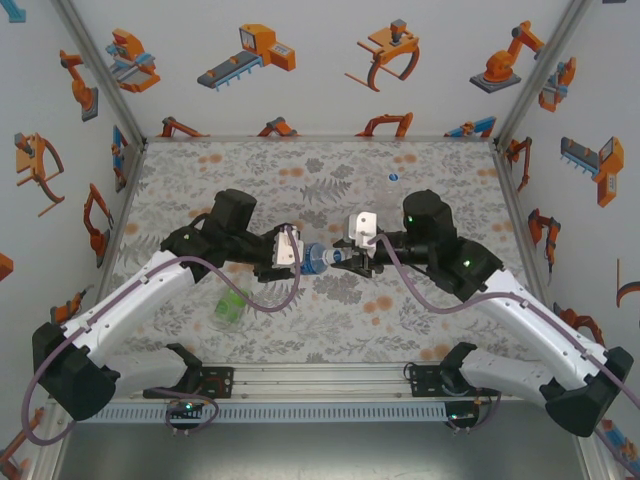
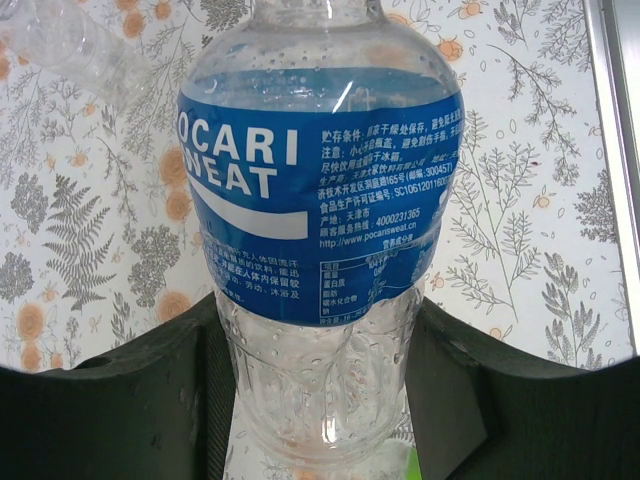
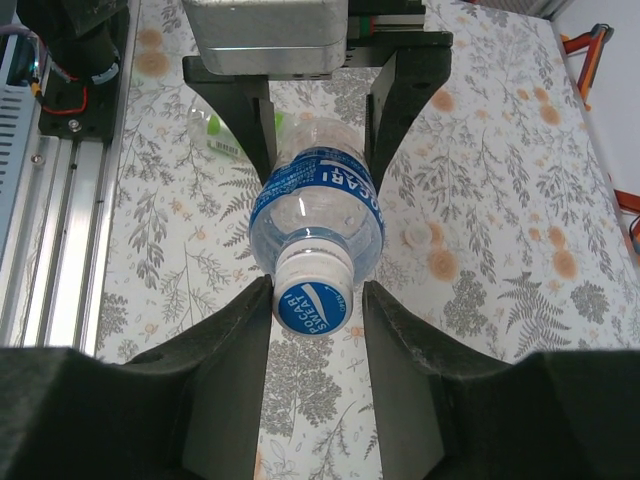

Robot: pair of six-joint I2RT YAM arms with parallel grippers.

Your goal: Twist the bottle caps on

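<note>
Left gripper (image 2: 318,350) clamps clear blue-labelled plastic bottle (image 2: 320,200); right gripper (image 3: 317,290) flanks its round blue-topped cap (image 3: 313,308) — pinch unclear — off-axis twist risks cross-threading.

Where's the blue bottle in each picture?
Top external: the blue bottle lies sideways in the middle of the table, between the two arms' ends.
Left wrist: blue bottle in the middle, up close, label facing the camera.
Right wrist: blue bottle in the centre, its cap pointing at the camera.
Shared landmark: the flowery table cover.

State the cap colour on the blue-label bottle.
The cap: blue top, white lettering, whitish side; best in right wrist view.
</note>
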